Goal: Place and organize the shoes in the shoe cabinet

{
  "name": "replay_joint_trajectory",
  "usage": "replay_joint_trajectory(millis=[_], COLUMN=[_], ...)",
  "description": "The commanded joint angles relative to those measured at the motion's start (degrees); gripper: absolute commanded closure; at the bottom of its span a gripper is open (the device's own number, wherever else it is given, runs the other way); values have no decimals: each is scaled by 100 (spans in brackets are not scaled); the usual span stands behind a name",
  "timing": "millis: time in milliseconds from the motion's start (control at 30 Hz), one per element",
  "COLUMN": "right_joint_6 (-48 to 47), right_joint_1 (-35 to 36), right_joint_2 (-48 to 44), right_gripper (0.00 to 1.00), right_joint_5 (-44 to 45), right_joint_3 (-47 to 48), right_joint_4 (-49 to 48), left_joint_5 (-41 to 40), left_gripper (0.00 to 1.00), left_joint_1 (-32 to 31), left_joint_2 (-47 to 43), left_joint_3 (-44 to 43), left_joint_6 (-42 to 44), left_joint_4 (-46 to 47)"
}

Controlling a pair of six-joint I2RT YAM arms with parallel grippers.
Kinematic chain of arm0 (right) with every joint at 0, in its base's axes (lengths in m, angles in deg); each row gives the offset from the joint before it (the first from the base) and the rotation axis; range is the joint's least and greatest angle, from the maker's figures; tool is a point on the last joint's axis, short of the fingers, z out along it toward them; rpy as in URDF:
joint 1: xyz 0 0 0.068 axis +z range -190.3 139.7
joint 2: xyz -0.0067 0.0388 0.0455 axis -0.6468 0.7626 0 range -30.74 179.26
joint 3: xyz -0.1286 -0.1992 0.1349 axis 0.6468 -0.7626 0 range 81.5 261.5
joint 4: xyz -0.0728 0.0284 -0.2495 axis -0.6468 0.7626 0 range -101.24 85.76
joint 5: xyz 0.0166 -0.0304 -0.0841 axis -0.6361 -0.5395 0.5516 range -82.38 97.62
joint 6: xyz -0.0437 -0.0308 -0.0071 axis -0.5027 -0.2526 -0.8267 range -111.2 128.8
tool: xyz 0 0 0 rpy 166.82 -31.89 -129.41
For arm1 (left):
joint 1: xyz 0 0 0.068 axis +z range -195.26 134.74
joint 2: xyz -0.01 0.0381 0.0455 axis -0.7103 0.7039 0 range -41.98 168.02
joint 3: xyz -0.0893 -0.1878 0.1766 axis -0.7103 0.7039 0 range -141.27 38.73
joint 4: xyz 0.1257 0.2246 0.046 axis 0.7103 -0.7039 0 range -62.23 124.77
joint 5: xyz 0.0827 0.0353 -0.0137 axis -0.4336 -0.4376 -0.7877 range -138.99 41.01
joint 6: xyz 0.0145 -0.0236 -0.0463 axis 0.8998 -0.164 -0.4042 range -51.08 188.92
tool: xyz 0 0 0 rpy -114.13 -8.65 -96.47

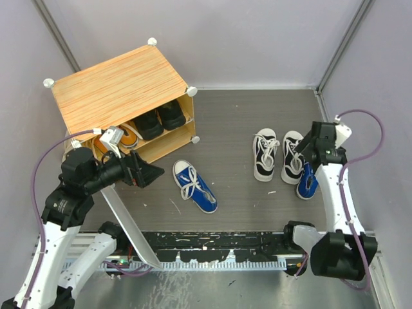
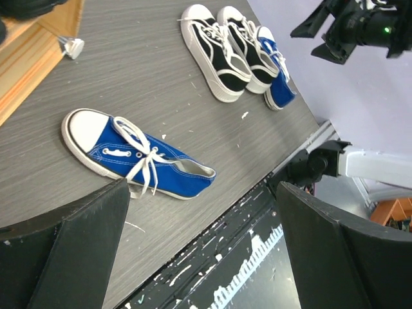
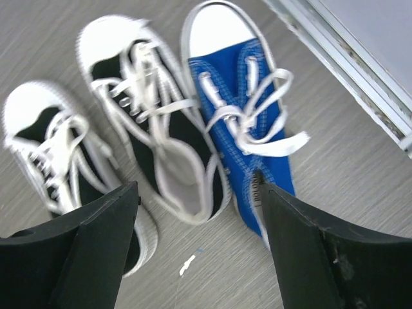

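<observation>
Shoes (image 1: 293, 158) clustered on the dark wood-grain counter (image 1: 238, 122), well right of the striped orange-brown shoe cabinet (image 1: 122, 84), worry me: my right end effector (image 3: 198, 190), spread and empty, hangs over the blue canvas sneaker (image 3: 248, 129) with white toe cap and loose white laces, which touches a black-and-white lace-up (image 3: 164, 135), so closing lower down could snag both.

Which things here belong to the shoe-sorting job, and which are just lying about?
Of the job:
shoe cabinet
black shoes inside it
orange shoes beside them
blue shoe alone in the middle of the table
black-and-white pair
second blue shoe next to that pair

Just lying about:
white flecks on the tabletop
purple cable on the arm
metal rail at the near edge
</observation>
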Motion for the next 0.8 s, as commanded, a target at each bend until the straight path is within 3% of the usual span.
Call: replay_joint_trajectory(millis=[0,333,533,733,767], right_joint_6=[-27,-58,-112,59,50], right_joint_1=[-1080,-1379,-1920,-2201,-2217], right_joint_2=[295,1440,1845,2033,2003], right_gripper=[20,20,21,33,40], right_joint_5=[-955,-971,-1099,-1792,-1807], right_joint_3=[-271,-750,-975,-1396,-1451], right_joint_4=[-510,-1516,-1949,-2289,-2342], left_joint_5=[235,190,177,85,77], left_gripper=[2,2,2,2,2], left_joint_1=[-227,-482,-478,-487,-480], left_joint_2=[-63,-4,42,66,68], left_joint_3=[108,296,320,376,370], left_joint_6=[-128,-74,-13,38,57], left_joint_4=[724,803,662,531,494])
